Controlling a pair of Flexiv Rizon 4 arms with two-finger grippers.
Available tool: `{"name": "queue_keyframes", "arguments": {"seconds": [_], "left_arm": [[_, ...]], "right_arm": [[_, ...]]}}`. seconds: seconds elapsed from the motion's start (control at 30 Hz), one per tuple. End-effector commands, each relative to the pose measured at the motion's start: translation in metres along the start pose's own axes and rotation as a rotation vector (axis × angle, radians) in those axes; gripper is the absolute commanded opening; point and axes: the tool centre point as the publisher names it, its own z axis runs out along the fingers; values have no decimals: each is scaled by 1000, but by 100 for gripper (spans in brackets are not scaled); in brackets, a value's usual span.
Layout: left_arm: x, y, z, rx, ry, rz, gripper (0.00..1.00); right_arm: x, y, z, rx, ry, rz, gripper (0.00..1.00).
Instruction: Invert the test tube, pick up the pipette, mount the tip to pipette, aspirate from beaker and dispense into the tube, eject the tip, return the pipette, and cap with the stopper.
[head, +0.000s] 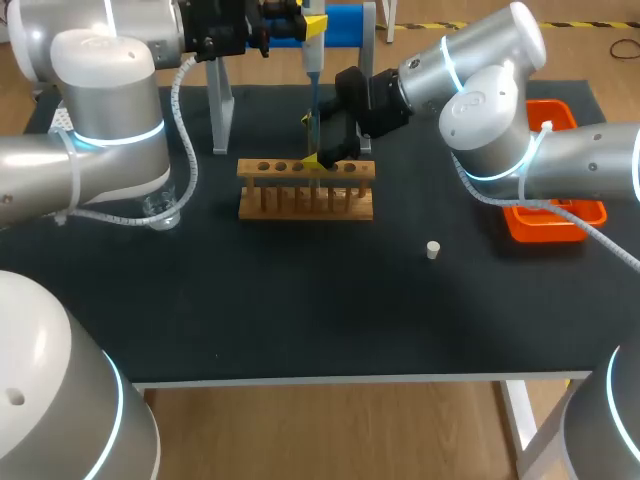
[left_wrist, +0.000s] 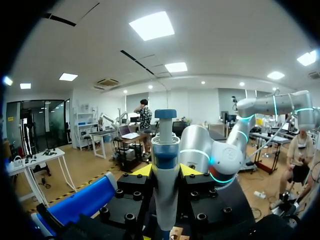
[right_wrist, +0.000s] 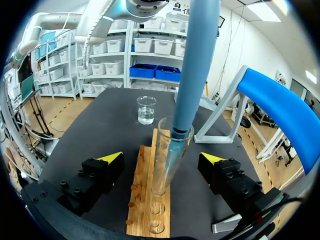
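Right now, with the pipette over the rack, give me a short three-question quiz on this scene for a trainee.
1. Fill in: the left jaws are shut on the ____, whose lower end reaches into the test tube.
2. True or false: the right jaws are clamped on the test tube.
3. Where does the stopper lie?
A) in the tube's mouth
B) on the table, apart from the rack
C) in the orange tray

Key
1. pipette
2. False: they stand open on either side of the tube, not touching it.
3. B
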Motion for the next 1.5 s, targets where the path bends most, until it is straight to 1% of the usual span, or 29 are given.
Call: {"name": "queue_keyframes", "arguments": {"seconds": [0.03, 0.6, 0.97, 1.13, 1.27, 1.37, 1.5], "left_arm": [[0, 0, 0, 2, -1, 0, 0], [0, 0, 0, 2, -1, 0, 0], [0, 0, 0, 2, -1, 0, 0], [0, 0, 0, 2, -1, 0, 0], [0, 0, 0, 2, -1, 0, 0], [0, 0, 0, 2, -1, 0, 0], [0, 0, 0, 2, -1, 0, 0]], "right_arm": [[3, -3, -10, -1, -6, -4, 100], [9, -18, -53, -86, -48, 25, 100], [14, -23, -79, -199, -67, 46, 100], [15, -22, -89, -208, -74, 47, 100], [17, -19, -103, -239, -88, 55, 100], [18, -11, -119, -259, -102, 46, 100], [20, 5, -145, -281, -122, 26, 100]]}}
